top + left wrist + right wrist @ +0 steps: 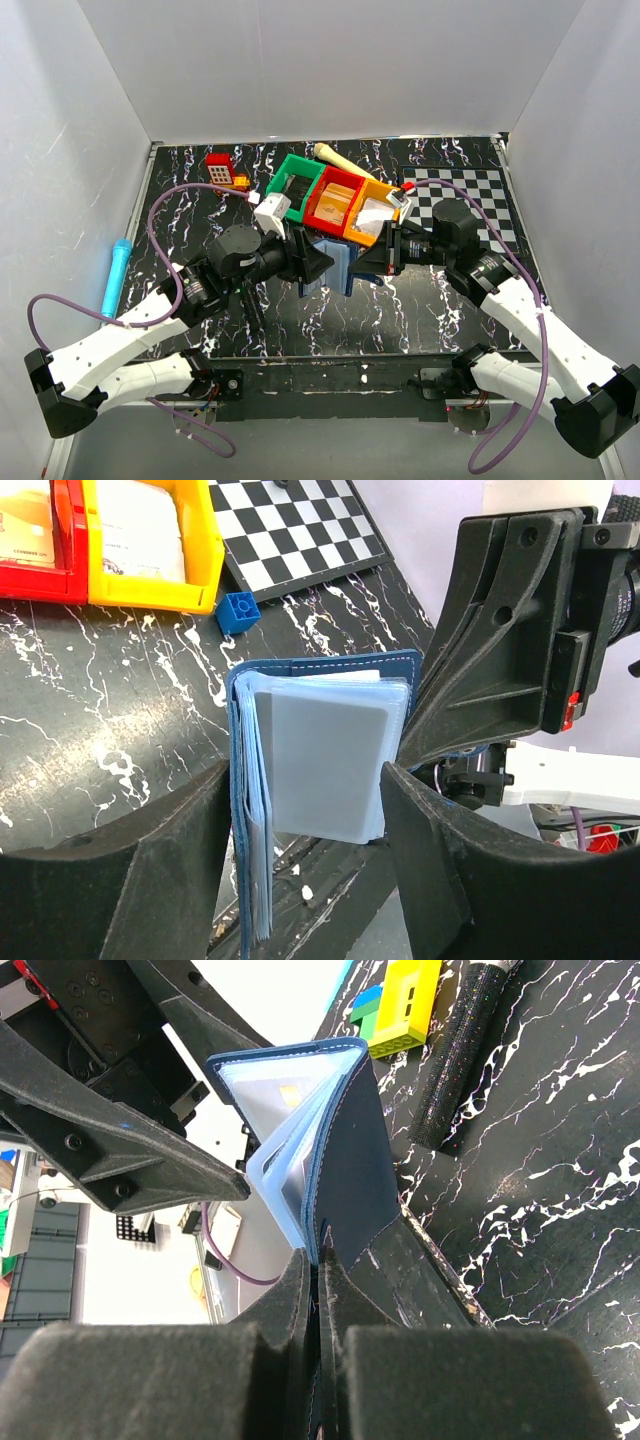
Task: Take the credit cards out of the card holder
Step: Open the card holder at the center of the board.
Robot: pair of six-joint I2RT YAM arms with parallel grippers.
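Observation:
The card holder (320,680), dark navy outside, hangs open above the table between both arms. My right gripper (320,1272) is shut on its navy cover (365,1170), with the fingers pressed flat together over the edge. Pale clear sleeves fan out from it, and a greyish credit card (322,752) shows inside the front one. My left gripper (305,780) stands open. Its two fingers straddle the lower end of the sleeves, one beside the folded cover and one at the sleeves' far edge. From above, the card holder (338,262) sits mid-table between the two grippers.
Green (293,180), red (335,198) and yellow (372,215) bins stand just behind the wallet. A checkered board (470,200) lies at the back right, with a small blue block (238,612) near it. A blue marker (115,275) lies at the left edge and a red toy (219,170) at the back left.

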